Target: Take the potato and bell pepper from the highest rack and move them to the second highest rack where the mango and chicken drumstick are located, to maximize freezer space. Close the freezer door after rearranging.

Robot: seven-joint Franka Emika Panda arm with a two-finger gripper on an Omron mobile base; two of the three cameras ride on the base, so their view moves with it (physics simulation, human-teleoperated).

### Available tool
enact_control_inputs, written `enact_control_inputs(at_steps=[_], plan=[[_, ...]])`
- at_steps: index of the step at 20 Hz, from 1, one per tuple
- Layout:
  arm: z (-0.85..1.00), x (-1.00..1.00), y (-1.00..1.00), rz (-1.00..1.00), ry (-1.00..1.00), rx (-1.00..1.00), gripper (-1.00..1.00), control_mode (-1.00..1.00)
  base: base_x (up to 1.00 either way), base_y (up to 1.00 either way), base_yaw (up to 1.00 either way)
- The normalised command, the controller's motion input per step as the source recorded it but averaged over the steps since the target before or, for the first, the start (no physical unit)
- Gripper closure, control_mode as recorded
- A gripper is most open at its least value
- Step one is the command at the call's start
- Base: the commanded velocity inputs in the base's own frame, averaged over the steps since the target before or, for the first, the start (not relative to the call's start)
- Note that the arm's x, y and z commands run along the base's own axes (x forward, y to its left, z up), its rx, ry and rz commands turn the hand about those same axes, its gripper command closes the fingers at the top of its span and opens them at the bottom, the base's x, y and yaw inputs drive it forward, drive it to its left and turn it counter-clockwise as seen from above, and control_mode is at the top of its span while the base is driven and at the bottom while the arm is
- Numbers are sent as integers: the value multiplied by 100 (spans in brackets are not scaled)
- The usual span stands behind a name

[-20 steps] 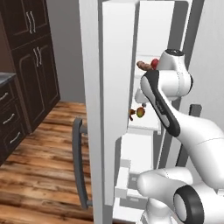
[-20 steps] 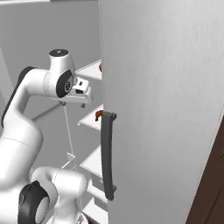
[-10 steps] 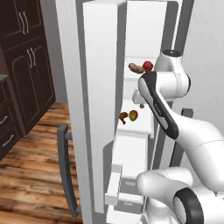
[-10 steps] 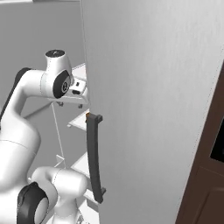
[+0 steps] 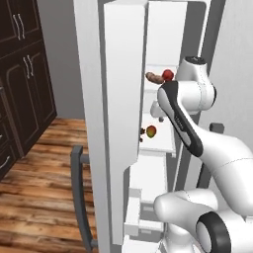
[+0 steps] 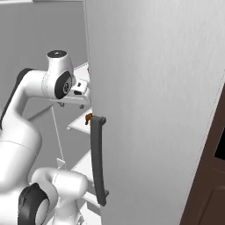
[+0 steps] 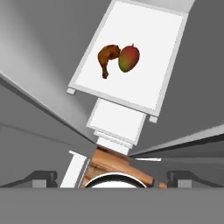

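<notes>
The freezer [image 5: 163,39] stands open, its freezer door [image 5: 121,123] swung out to the left. On the highest rack lie a brown potato [image 5: 153,77] and the red bell pepper [image 5: 168,75], just left of my wrist. My gripper [image 5: 157,109] hangs below that rack and points down at the second rack [image 7: 162,65]. There the mango [image 7: 128,58] and the chicken drumstick [image 7: 107,59] lie side by side, touching. In the hand view my gripper [image 7: 113,177] is open, its fingertips [image 7: 41,177] wide apart with nothing between them.
The door's grey bar handle [image 5: 76,197] sticks out low on the left. Dark brown cabinets [image 5: 24,74] stand at the far left over a wood floor [image 5: 44,197]. A tall white panel [image 6: 154,110] with a dark handle [image 6: 97,162] stands close on my arm's right.
Both base views have shifted, so the camera has moved; the open door now sits nearer the middle of the left view. The gripper stays open and empty.
</notes>
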Motion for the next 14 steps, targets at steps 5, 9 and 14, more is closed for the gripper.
enact_control_inputs(at_steps=[5,9,14], plan=[[0,0,0,0,0,0,-100,100,23,68,-12],[0,0,0,0,0,0,-100,100,15,14,-1],[0,5,0,0,1,0,-100,-100,0,0,0]])
